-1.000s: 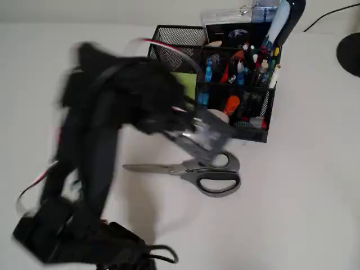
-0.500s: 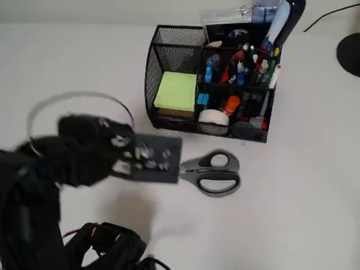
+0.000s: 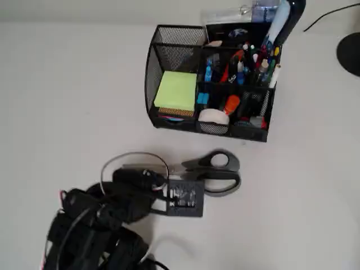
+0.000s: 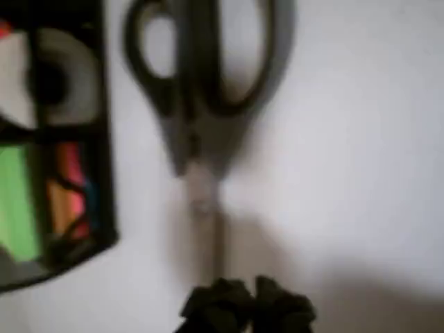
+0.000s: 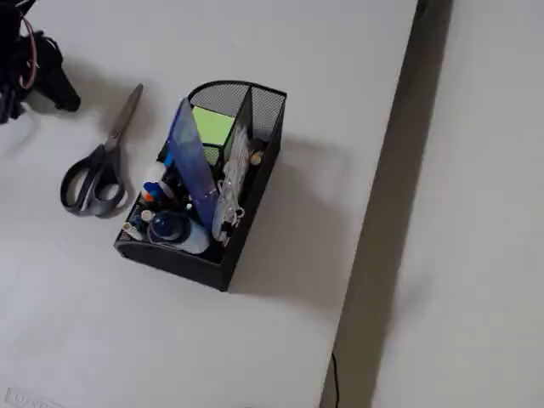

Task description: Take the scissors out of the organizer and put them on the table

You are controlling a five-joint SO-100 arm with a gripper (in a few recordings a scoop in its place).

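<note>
The scissors (image 3: 216, 171) lie flat on the white table (image 3: 67, 84) in front of the organizer, grey loop handles to the right and blades pointing left in the overhead view. The wrist view shows the scissors (image 4: 194, 132) blurred, handles far and blade running toward me. My gripper (image 3: 177, 194) hovers over the blade end, apart from the scissors, its tips (image 4: 246, 309) close together with nothing between them. The black mesh organizer (image 3: 169, 56) holds a green note pad, pens and a tape roll. In the fixed view, the scissors (image 5: 113, 144) lie left of the organizer (image 5: 263, 110), and my gripper (image 5: 61, 92) is at the top left.
My folded black arm (image 3: 95, 230) and its cables fill the lower left of the overhead view. A dark round base (image 3: 350, 53) sits at the right edge. The table's edge (image 5: 382, 170) runs down the right side in the fixed view.
The arm has swung away from the organizer, down and to the left, and folded low near the front edge. The scissors have stayed where they lay on the table.
</note>
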